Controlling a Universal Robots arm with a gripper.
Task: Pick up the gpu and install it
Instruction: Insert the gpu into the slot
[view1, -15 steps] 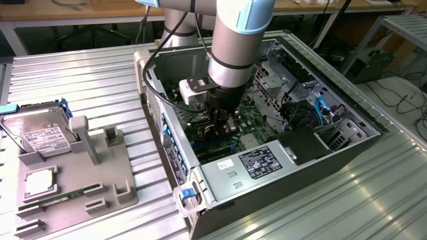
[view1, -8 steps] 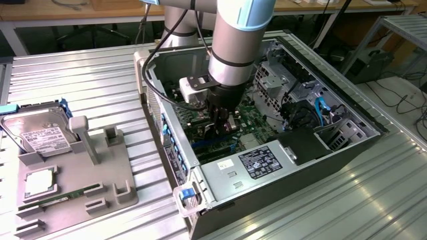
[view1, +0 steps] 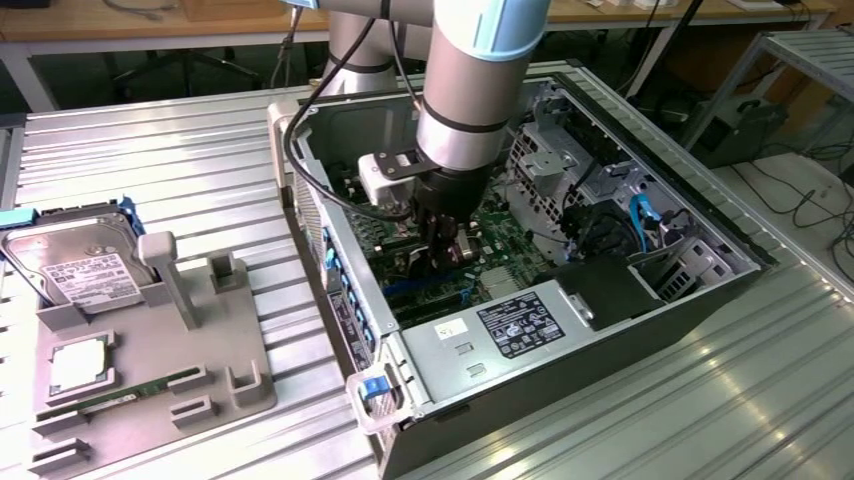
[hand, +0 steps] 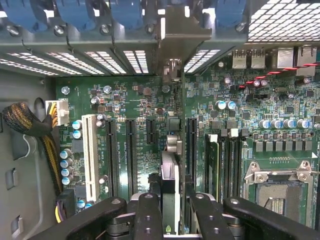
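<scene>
My gripper reaches down into the open computer case, low over the green motherboard. In the wrist view the gripper is shut on the gpu, which shows edge-on as a thin card between the two black fingers. Its silvery metal bracket points at the case's rear slot openings. The card hangs over the motherboard, in line with the long black expansion slots. Whether it touches a slot is hidden.
A grey holder tray lies at the exterior view's left with a silver hard drive and a green RAM stick. In the case are a power supply, blue cables, a white slot and a CPU socket.
</scene>
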